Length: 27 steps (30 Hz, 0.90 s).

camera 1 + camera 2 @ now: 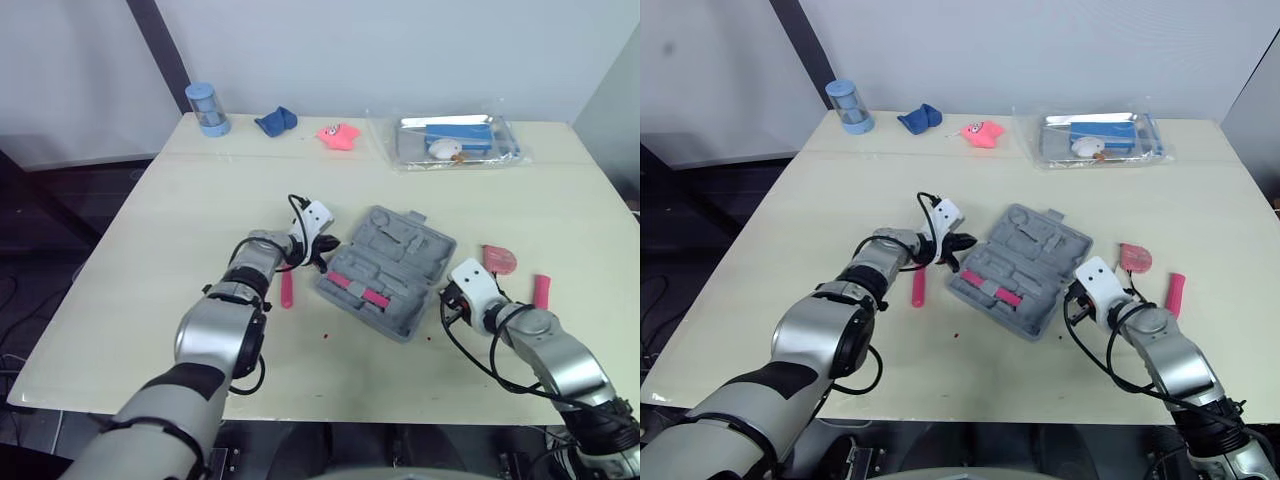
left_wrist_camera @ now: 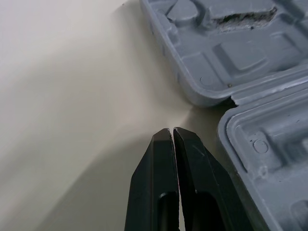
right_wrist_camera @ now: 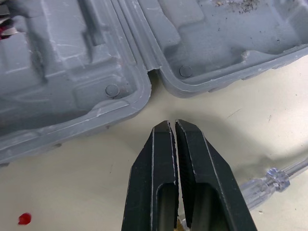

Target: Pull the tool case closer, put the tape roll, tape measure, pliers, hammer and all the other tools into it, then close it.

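My tool case (image 1: 395,255) lies open and slanted, its length running from near-left to far-right. My left gripper (image 2: 172,132) and right gripper (image 3: 172,124) flank it, fingers pressed together.

The pale counter (image 1: 180,230) carries an open grey case (image 1: 388,270) between the left tool (image 2: 172,131) and the right tool (image 3: 173,123). A pink handle (image 1: 287,290) lies just beside the left tool. A pink disc (image 1: 499,259) and a pink grip (image 1: 541,290) lie near the right tool. Well beyond both sit a blue jar (image 1: 208,109), a blue cloth (image 1: 276,121), a pink toy (image 1: 339,135) and a clear bag (image 1: 455,140).
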Each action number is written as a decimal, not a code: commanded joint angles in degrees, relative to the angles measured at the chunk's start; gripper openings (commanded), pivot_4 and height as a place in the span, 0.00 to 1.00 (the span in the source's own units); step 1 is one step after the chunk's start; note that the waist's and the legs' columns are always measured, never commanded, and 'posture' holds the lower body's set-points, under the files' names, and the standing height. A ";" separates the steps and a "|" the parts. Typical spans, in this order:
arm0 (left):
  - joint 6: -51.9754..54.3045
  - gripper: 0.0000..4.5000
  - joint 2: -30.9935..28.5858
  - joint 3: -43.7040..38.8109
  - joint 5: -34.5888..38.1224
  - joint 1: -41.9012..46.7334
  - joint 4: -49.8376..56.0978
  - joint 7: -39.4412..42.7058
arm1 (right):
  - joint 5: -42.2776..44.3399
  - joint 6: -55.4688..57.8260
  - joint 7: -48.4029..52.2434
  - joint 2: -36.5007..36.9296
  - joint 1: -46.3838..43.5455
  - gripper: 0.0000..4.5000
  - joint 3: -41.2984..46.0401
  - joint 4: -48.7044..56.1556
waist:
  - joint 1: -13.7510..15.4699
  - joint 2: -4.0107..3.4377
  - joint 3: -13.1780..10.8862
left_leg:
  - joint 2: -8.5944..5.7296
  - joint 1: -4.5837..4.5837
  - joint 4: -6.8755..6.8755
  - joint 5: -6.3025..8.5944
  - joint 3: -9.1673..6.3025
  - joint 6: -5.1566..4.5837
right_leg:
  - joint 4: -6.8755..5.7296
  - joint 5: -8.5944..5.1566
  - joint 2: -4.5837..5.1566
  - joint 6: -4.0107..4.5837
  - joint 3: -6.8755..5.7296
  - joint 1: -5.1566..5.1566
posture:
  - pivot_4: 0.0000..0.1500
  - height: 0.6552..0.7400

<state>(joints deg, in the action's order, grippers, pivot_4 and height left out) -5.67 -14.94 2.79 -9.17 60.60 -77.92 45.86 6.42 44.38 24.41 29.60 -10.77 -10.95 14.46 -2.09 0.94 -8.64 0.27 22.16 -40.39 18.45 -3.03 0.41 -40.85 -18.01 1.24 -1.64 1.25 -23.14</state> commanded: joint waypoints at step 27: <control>1.44 0.04 -2.75 -0.87 0.28 -3.63 2.13 27.64 | 0.28 -9.03 11.13 0.99 -2.71 0.04 0.87 -4.10 | -0.31 -0.01 0.01 | -0.14 -0.01 0.00 -0.02 -0.01 -0.02 | -0.03 0.00 0.14 -0.01 -0.09 0.00 | 1.00 1.00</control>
<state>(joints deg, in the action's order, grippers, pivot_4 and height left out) -3.51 -18.41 1.11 -9.23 57.46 -76.97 70.63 5.31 37.19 34.02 30.77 -12.87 -10.60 8.34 -2.40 0.93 -8.64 0.13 22.15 -40.39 18.44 -3.05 0.40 -40.88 -18.01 1.37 -1.66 1.16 -23.13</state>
